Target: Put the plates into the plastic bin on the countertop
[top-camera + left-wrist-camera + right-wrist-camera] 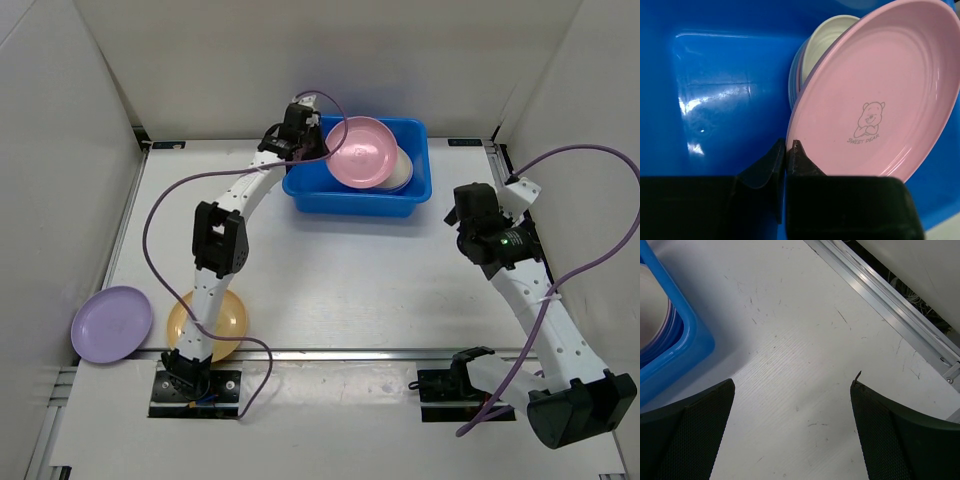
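Note:
A pink plate (362, 150) (880, 95) with a bear emblem tilts inside the blue plastic bin (350, 205) (715, 90), leaning on a stack topped by a cream plate (403, 172) (825, 40). My left gripper (320, 140) (788, 146) is shut on the pink plate's near rim, above the bin's left half. On the countertop (350, 280) a lilac plate (111, 324) lies at the near left edge. Beside it an orange-yellow plate (228, 318) is partly hidden under my left arm. My right gripper (458, 215) (792, 385) hangs open over bare countertop right of the bin (685, 345).
White walls enclose the countertop on three sides. Metal rails (890, 300) run along its edges, one close to the right gripper. Purple cables loop off both arms.

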